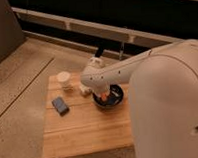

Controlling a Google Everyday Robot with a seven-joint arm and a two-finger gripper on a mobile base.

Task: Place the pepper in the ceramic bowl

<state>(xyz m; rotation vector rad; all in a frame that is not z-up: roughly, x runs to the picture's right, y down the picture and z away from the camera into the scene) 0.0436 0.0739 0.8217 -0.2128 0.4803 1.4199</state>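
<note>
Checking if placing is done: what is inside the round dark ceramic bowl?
The small orange-red pepper is still at the gripper's fingertips, above the glossy dark bowl. The gripper, right above it, and the white arm cover the bowl's rear left part.

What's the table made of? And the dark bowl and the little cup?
The table looks like pale wood, matte, with plank lines. The ceramic bowl, right under the tool, looks like dark glazed ceramic; its rim seems glossy. The cup is cream and dull, maybe paper or ceramic; I cannot tell.

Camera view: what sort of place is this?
Probably an indoor lab or office test area: a small wooden table on speckled floor, dark railed wall behind. The gripper hangs over the ceramic bowl.
</note>
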